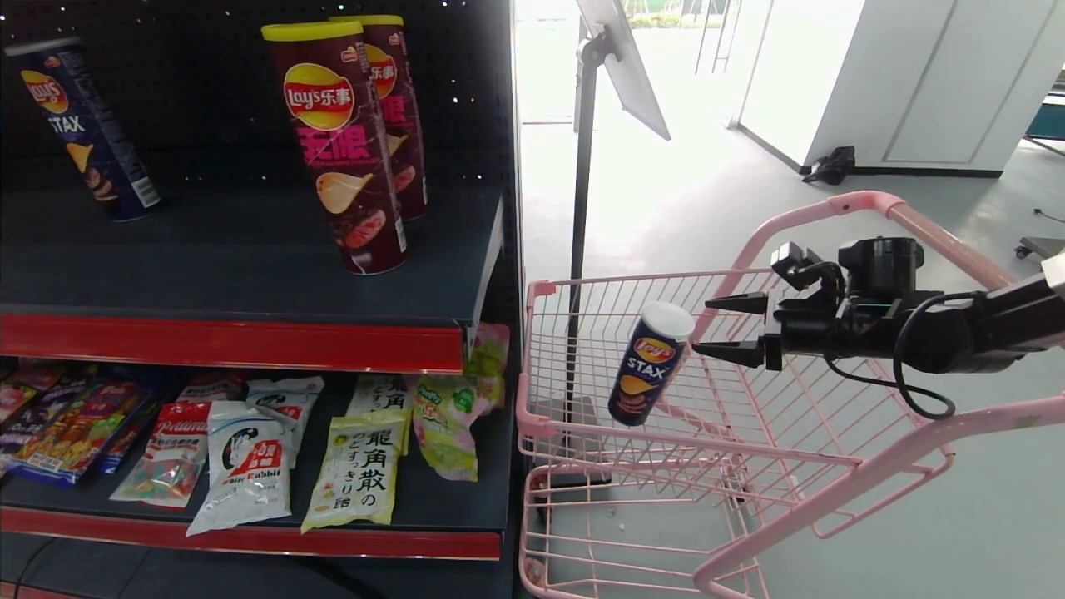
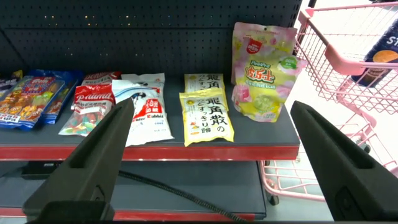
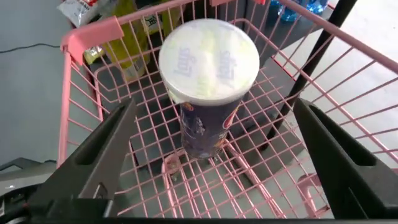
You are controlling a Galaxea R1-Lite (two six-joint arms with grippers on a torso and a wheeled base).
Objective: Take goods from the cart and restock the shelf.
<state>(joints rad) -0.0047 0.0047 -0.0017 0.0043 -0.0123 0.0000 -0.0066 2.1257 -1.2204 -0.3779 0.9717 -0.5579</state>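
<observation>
1. The right gripper (image 1: 703, 328) hung over the basket of the pink cart (image 1: 861, 200), its two fingers spread wide and holding nothing.
2. A blue can of chips (image 1: 647, 366) with a white lid stood inside the cart, leaning, with its lid end up toward that gripper and its bottom on the wire floor.
3. In the head view the fingertips sat just beside the can's lid; in the right wrist view the lid lay between the two fingers with a gap on each side, so neither finger pressed on it.
4. The left gripper (image 2: 212, 104) was also spread wide and empty, facing the lower shelf board (image 2: 149, 151), well apart from the goods there.
5. On that board lay snack bags, among them a white bag (image 2: 144, 115), a yellow bag (image 2: 205, 115) and a green and pink bag (image 2: 262, 71) propped upright at the end nearest the cart.
6. On the upper shelf board (image 1: 250, 249) stood two dark red cans (image 1: 345, 150) with yellow lids, one behind the other, and a second blue can (image 1: 87, 125) farther from the cart.
</observation>
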